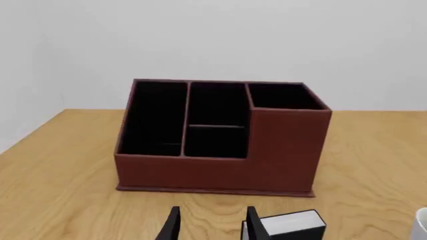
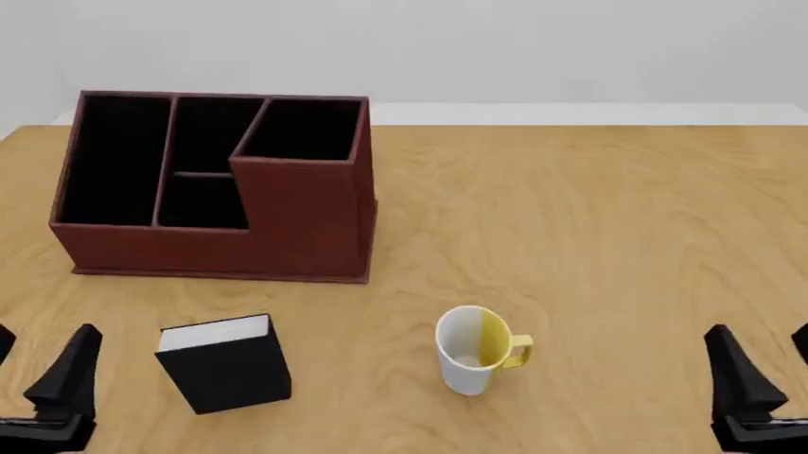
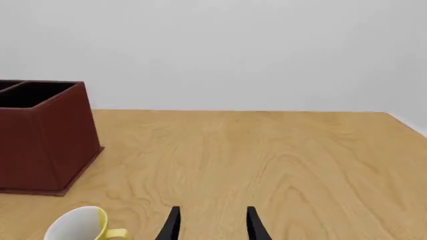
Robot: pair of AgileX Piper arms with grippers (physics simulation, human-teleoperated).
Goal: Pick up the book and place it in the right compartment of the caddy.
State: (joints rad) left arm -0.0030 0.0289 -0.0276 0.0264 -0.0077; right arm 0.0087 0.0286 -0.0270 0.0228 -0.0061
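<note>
We see the book (image 2: pixel 225 364) standing near the table's (image 2: pixel 606 236) front edge, left of the mug (image 2: pixel 474 348). The caddy (image 2: pixel 215 184) sits at the back-left corner, its right compartment (image 2: pixel 301 130) empty. Our left gripper (image 1: pixel 210 222) and right gripper (image 3: pixel 210 222) both hang spread apart, gripping nothing.

In the front view, the left gripper (image 2: pixel 36 378) and right gripper (image 2: pixel 765 374) were cut off by the lower edge, only the finger tips showing. The left wrist view showed only part of the book (image 1: pixel 288 224), its lower portion cropped and one side hidden behind a finger, and a sliver of the mug (image 1: pixel 420 225) at the edge. In the right wrist view the caddy (image 3: pixel 41 140) ran off the side, and the mug's base was cropped. The compartment floors were lost in black.
</note>
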